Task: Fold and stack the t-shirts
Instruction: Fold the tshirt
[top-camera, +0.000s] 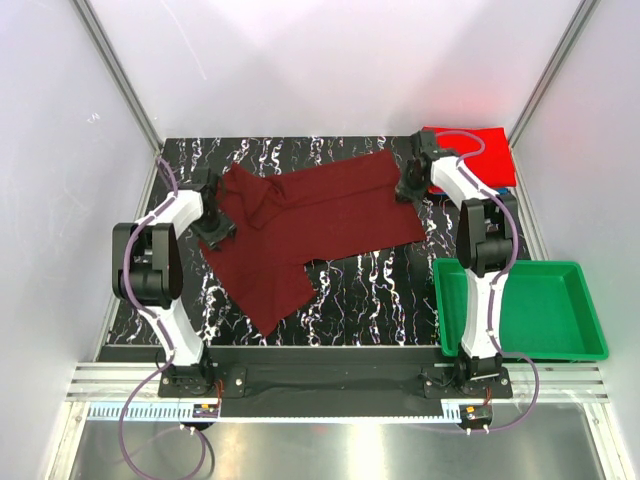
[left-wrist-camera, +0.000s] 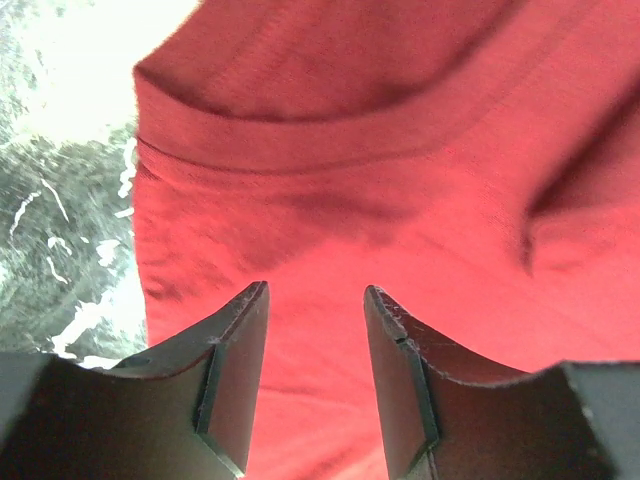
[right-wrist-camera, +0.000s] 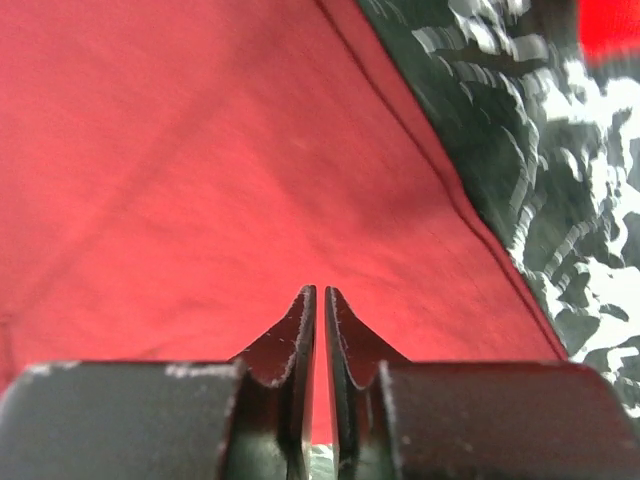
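As the left tool (left-wrist-camera: 316, 288) gapes, the maroon shirt (left-wrist-camera: 400, 150) lies beneath.

no text, label, brand, number or sign can be read in any of the views.
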